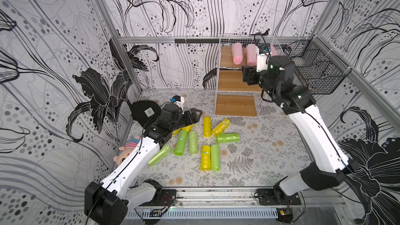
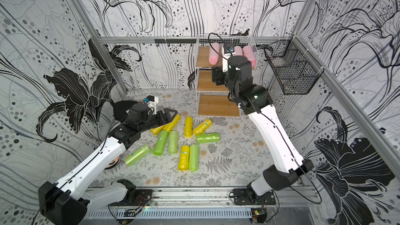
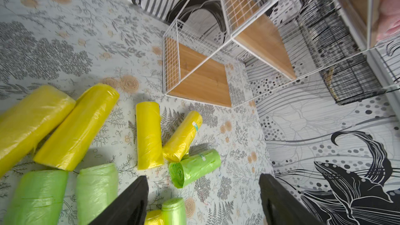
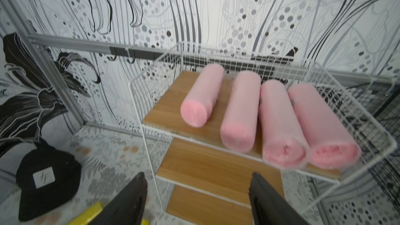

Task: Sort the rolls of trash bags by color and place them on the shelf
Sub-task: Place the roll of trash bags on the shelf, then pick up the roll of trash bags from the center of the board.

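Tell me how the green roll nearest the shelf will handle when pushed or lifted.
The green roll lies on its side on the flat table, so a sideways push would probably send it rolling. Its glossy thin plastic looks slippery. The tightly wound layers at its end, seen in the left wrist view, suggest it stays stiff when lifted.

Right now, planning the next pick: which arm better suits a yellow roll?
Left. The left end effector hangs open by the yellow rolls; the right end effector is up at the shelf.
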